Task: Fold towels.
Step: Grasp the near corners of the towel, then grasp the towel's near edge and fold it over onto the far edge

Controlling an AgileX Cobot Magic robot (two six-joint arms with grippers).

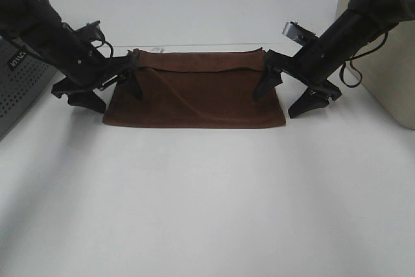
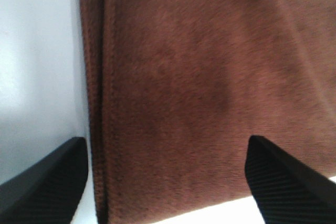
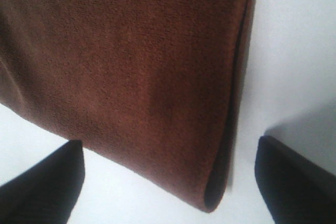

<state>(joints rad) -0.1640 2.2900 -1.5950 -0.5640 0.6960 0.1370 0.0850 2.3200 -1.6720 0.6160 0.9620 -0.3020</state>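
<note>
The dark reddish-brown towel (image 1: 194, 95) lies folded in a wide rectangle on the white table (image 1: 207, 212), its far edge slightly raised and rumpled. My left gripper (image 1: 110, 94) is at the towel's left end and open, one finger over the cloth and the other outside it on the table. In the left wrist view the towel (image 2: 184, 77) and its hemmed edge fill the space between the black fingertips (image 2: 47, 182). My right gripper (image 1: 290, 95) straddles the right end the same way, open. The right wrist view shows the towel's folded corner (image 3: 131, 51) between the spread fingertips (image 3: 296, 177).
A grey perforated basket (image 1: 16, 82) stands at the left edge behind my left arm. A beige box (image 1: 389, 76) stands at the right behind my right arm. White tabletop stretches in front of the towel.
</note>
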